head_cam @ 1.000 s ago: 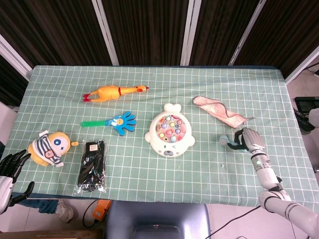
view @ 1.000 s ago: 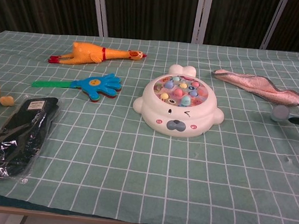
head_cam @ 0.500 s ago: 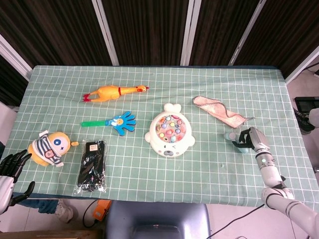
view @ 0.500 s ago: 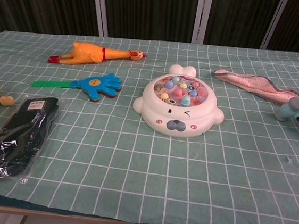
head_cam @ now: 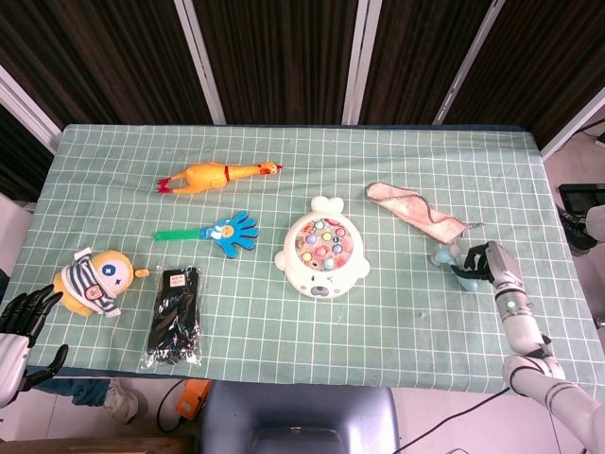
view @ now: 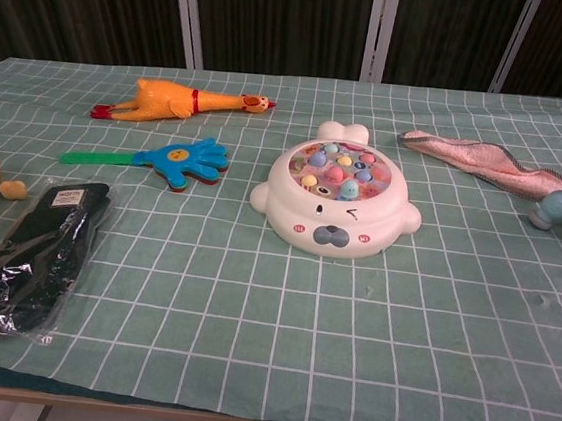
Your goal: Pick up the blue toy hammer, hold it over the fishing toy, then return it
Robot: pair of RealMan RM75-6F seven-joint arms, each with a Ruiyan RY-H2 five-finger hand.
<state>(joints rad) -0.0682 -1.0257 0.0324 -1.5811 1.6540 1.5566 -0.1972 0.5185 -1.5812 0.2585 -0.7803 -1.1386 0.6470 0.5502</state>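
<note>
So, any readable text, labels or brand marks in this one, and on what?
No text can be read.
Black gloves pack: white label near its top end, print too small and blurred to read.
Fishing toy, blue hand clapper, rubber chicken, plush: no lettering visible.

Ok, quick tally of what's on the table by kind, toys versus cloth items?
Toys: 5: blue toy hammer, fishing toy, rubber chicken, hand clapper, plush doll
Cloth items: 2: pink towel, packaged black gloves
Total: 7
</note>
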